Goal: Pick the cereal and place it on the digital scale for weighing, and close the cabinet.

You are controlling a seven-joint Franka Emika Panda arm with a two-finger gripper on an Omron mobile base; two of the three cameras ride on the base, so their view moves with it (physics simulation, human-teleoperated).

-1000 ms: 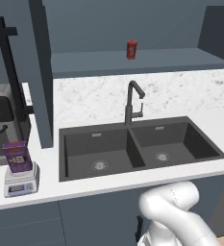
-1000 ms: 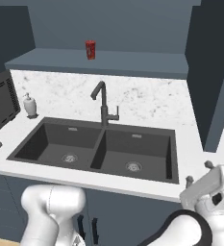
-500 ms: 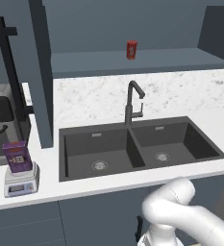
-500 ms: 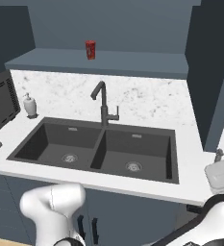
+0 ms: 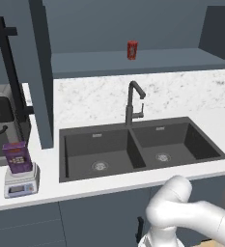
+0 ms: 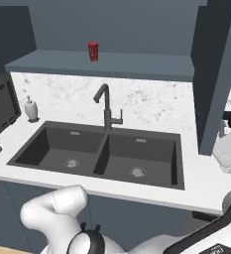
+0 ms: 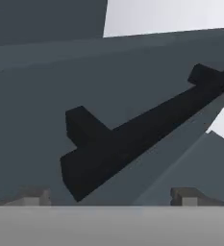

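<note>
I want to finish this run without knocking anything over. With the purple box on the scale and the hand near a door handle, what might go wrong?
1. The open dark blue-grey cabinet door stands near the purple cereal box on the light grey digital scale; a fast swing may topple it.
2. In the hand view the long black bar handle lies slanted across the gripper, so the fingers may slip off it.

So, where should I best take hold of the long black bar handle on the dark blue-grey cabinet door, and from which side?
Probably the middle of the long black bar handle, between its two mounts, coming straight at the dark blue-grey cabinet door. The bar stands off the door. In the hand view it runs diagonally, so the fingers should roll to straddle it.
</note>
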